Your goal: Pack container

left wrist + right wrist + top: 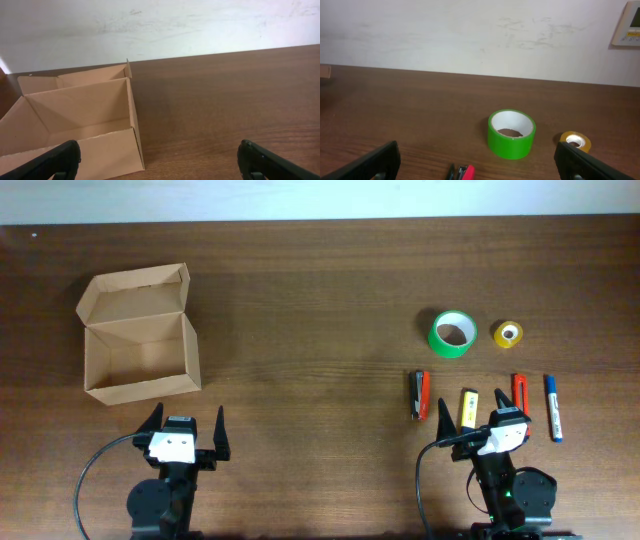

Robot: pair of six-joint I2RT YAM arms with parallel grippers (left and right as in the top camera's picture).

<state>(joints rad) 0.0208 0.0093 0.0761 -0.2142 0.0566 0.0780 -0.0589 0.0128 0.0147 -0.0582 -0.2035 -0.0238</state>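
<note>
The tan cardboard container (140, 350) stands open at the left of the table, its flap lid tilted back; inside it looks empty. It also shows in the left wrist view (80, 120). My left gripper (187, 430) is open and empty, just in front of the box. My right gripper (478, 418) is open and empty at the near right, over the markers. A green tape roll (453, 333) and a small yellow tape roll (508, 334) lie beyond it; both show in the right wrist view, green (511, 134) and yellow (575, 141).
In a row at the right lie a red-and-black stapler (420, 394), a yellow marker (467, 408), a red utility knife and a blue marker (553, 406). The table's far edge meets a white wall.
</note>
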